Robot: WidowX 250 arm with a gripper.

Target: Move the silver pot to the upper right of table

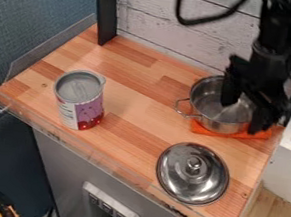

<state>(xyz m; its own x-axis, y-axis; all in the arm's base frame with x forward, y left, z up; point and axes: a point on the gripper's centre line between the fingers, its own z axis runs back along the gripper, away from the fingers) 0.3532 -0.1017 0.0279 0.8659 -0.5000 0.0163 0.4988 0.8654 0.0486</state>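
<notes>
The gripper (245,109) hangs at the right part of the silver pot (206,104), near the back right of the table. Its fingers stand wide apart: one dips inside the pot and the other is at the pot's right rim, which it partly hides. The pot is upright, partly on an orange cloth (220,133), and one of its handles points left. Whether the gripper touches the rim, I cannot tell.
A silver lid (193,174) with a knob lies in front of the pot, near the front right. An open can (80,100) stands at the left. A clear low guard (70,143) runs along the front edge, and a white plank wall rises behind the table (135,81).
</notes>
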